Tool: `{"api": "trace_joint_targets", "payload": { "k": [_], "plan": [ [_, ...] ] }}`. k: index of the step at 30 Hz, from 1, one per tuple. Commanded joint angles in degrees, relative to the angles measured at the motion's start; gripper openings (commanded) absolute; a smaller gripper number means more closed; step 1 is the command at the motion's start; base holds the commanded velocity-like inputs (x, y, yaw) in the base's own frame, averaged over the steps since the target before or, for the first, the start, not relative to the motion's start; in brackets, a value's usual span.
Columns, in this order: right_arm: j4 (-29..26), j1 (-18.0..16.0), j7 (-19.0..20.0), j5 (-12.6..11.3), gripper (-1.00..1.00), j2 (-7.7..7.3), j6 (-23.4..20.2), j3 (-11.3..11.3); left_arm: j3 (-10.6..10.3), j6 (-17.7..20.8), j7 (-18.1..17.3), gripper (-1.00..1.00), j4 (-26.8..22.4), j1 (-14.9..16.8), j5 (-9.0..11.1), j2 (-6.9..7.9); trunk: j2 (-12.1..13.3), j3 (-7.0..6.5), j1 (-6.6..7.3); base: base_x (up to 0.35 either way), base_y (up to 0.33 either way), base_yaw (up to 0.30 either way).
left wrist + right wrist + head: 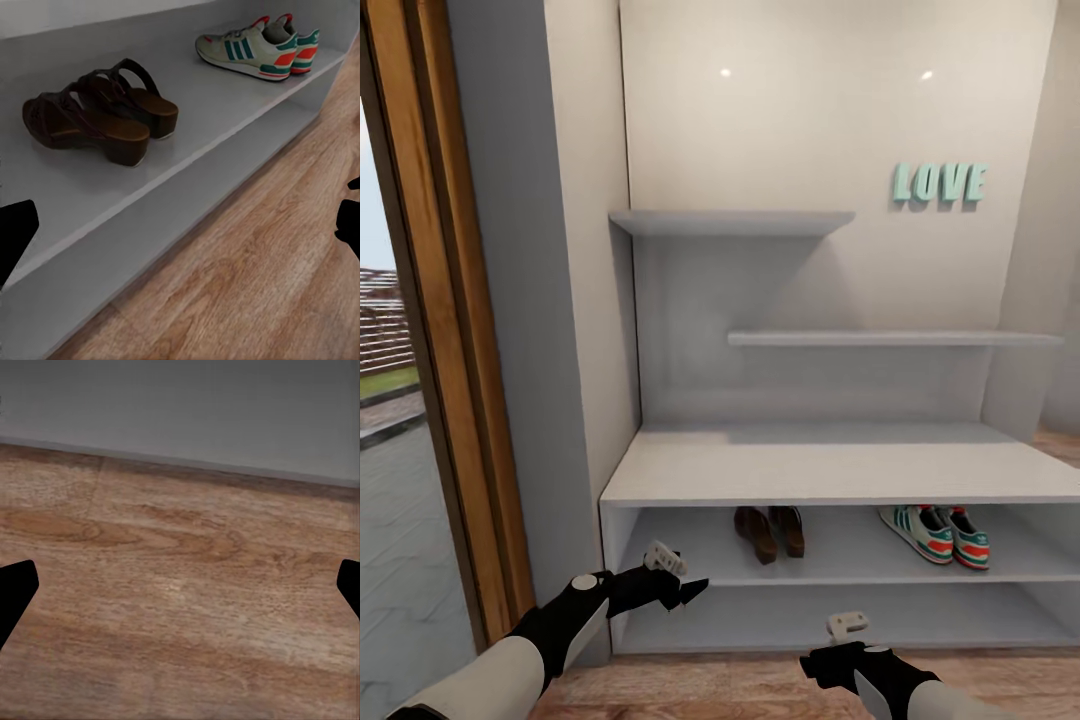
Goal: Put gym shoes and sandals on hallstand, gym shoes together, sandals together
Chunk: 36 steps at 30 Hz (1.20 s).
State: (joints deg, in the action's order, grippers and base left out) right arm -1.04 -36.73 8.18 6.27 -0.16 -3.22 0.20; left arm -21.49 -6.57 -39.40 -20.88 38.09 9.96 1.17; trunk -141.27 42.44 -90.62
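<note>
On the hallstand (pixel 830 470) shelf, sandals (pixel 770 531) and gym shoes (pixel 936 534) sit apart; both hands spread empty.

Gym shoes (pixel 937 532): I see the white pair, green stripes, red-orange heels, side by side, upright, right part of the upper low shelf
Sandals (pixel 770 531): dark brown pair, touching, same shelf, left of centre
Hallstand (pixel 830 470): white, bench top bare
Corridor floor (pixel 760 690): wood planks

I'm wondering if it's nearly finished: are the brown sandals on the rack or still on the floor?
On the rack. Both sandals stand side by side on its upper low shelf, above the floor.
</note>
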Motion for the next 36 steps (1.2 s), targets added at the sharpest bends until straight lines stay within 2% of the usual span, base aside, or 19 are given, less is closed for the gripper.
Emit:
{"api": "trace_joint_targets", "payload": {
  "k": [1, 21, 24, 28, 30, 34, 36],
  "plan": [
    [-0.11, -0.01, 0.17, 0.59, 1.00, -0.02, -0.29, -0.02, -0.49, -0.28, 0.02, 1.00, 0.05, 0.06, 0.50, 0.06, 0.39, -0.11, 0.24, 0.000, 0.000, 0.000],
    [-0.10, -0.01, 0.17, 0.59, 1.00, -0.02, -0.29, -0.02, -0.49, -0.28, 0.02, 1.00, 0.12, 0.06, 0.53, 0.06, 8.41, -2.03, 4.63, 0.000, 0.000, 0.000],
    [-0.11, -0.01, 0.17, 0.59, 1.00, -0.02, -0.29, -0.02, -0.49, -0.43, 0.02, 1.00, 2.16, 0.03, 0.51, 0.06, 9.61, -2.29, 5.29, 0.000, 0.000, 0.000],
    [-0.10, -0.01, 0.17, 0.59, 1.00, -0.02, -0.29, -0.02, -0.49, -3.06, 0.02, 1.00, 5.52, 0.01, 0.48, -0.14, 11.21, -2.64, 6.17, 0.000, 0.000, 0.000],
    [-0.10, -0.01, 0.17, 0.59, 1.00, -0.02, -0.29, -0.02, -0.49, -4.83, 0.02, 1.00, 9.91, -0.01, 0.40, -0.25, 12.02, -2.83, 6.61, 0.000, 0.000, 0.000],
    [-0.10, -0.01, 0.17, 0.59, 1.00, -0.02, -0.29, -0.02, -0.49, -6.54, 0.11, 1.00, 14.90, -0.03, 0.28, -0.28, 13.62, -3.29, 7.49, 0.000, 0.000, 0.000],
    [-0.10, -0.01, 0.17, 0.59, 1.00, -0.02, -0.29, -0.02, -0.49, -9.01, 0.23, 1.00, 18.09, -0.03, 0.32, -0.29, 14.42, -3.61, 7.93, 0.000, 0.000, 0.000]
  ]
}}
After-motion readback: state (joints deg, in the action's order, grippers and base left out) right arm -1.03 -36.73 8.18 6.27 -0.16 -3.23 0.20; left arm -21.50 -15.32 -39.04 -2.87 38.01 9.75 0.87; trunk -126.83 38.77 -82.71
